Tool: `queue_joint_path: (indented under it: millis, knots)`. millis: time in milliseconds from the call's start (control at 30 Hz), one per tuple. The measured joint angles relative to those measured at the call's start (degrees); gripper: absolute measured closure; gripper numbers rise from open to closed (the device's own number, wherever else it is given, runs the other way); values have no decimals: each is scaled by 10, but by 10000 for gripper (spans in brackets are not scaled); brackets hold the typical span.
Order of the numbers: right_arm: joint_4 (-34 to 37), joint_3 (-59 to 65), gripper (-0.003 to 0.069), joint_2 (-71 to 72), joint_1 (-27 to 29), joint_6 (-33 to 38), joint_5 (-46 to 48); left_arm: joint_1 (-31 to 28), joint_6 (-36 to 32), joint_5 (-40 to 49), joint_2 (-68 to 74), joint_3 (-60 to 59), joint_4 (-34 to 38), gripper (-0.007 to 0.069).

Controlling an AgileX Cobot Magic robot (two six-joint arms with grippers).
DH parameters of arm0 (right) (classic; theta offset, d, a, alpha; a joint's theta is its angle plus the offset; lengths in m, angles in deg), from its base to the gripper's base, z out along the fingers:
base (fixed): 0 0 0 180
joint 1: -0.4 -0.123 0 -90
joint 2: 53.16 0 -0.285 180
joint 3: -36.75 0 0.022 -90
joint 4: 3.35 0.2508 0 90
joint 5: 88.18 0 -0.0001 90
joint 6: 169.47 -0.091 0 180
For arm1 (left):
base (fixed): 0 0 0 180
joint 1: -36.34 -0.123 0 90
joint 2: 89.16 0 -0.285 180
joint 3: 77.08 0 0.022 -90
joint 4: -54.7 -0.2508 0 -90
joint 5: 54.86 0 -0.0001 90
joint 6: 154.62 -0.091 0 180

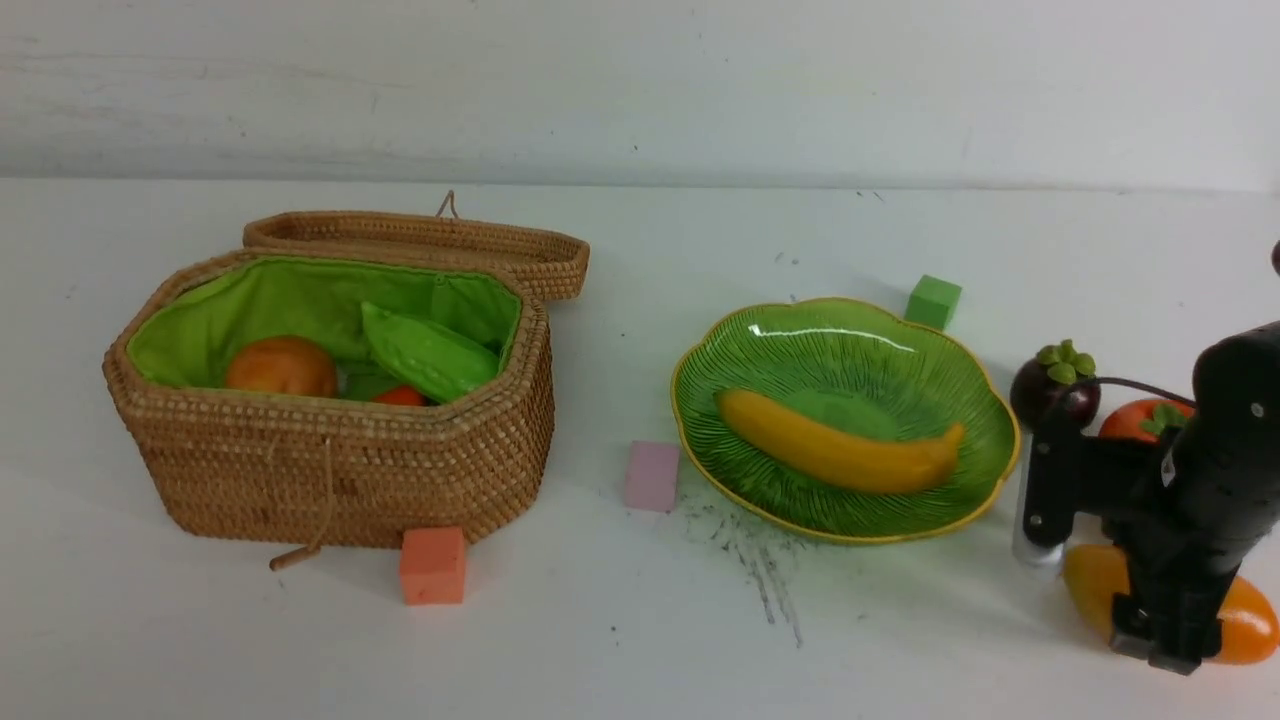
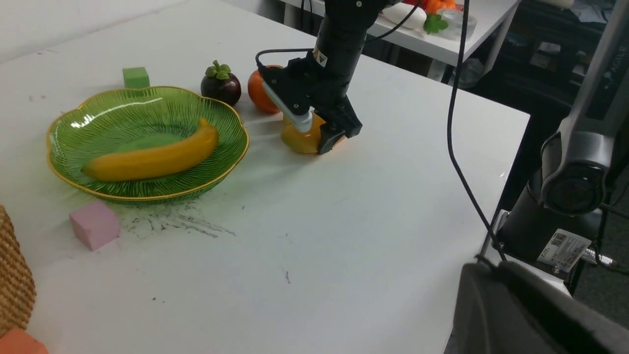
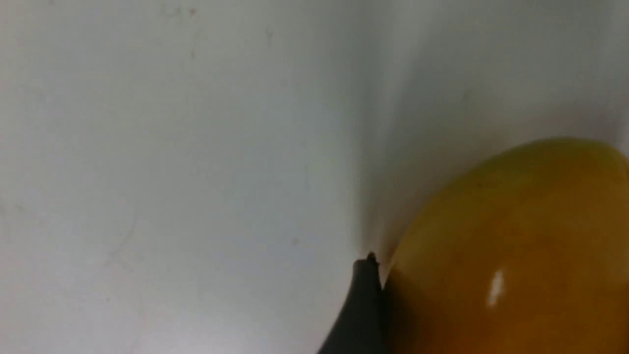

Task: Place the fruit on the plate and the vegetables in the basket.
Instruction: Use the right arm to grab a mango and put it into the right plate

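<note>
My right gripper (image 1: 1165, 635) is down at the table (image 1: 600, 650) on my right side, its jaws straddling the mango (image 1: 1092, 590), which lies on the tabletop and sticks out on both sides of them. In the right wrist view one dark finger (image 3: 361, 309) lies against the mango's flank; the other finger is hidden, so I cannot tell whether I am pinching the fruit or merely set around it. Just behind my wrist sit the persimmon (image 1: 1135, 420) and, beside it, the mangosteen (image 1: 1050, 385), both on the table close to the plate (image 1: 950, 350) but not on it. The banana (image 1: 840, 452) lies across the plate. On my left stands the basket (image 1: 330, 470) with its lid (image 1: 420, 240) thrown back, and inside it I see the potato (image 1: 281, 366), the gourd (image 1: 430, 353) leaning on the lining, and a bit of the chili (image 1: 400, 396). A green cube (image 1: 933, 301) sits behind the plate, a pink cube (image 1: 652, 476) just beside its near-left edge, and an orange cube (image 1: 433, 565) against the basket's front. Of my left gripper (image 2: 521, 309) only a dark blur shows, but its jaws are shut on nothing.
</note>
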Motion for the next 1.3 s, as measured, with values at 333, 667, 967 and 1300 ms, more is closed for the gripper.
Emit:
queue_joint_path:
  millis: [333, 667, 967, 1300]
  knots:
    - [28, 0, 88, -4, 0, 0, 25, 0, 0, 0, 0, 0, 1, 630]
    - [92, -40, 88, 111, -2, -161, 95, 0, 0, -4, 0, 0, -10, 629]
    - [283, -237, 88, 124, -71, -288, 91, 0, 35, -72, 0, -1, -122, 627]
    - [271, -286, 88, -46, -93, -292, -75, 0, 242, -99, 0, -1, -318, 622]
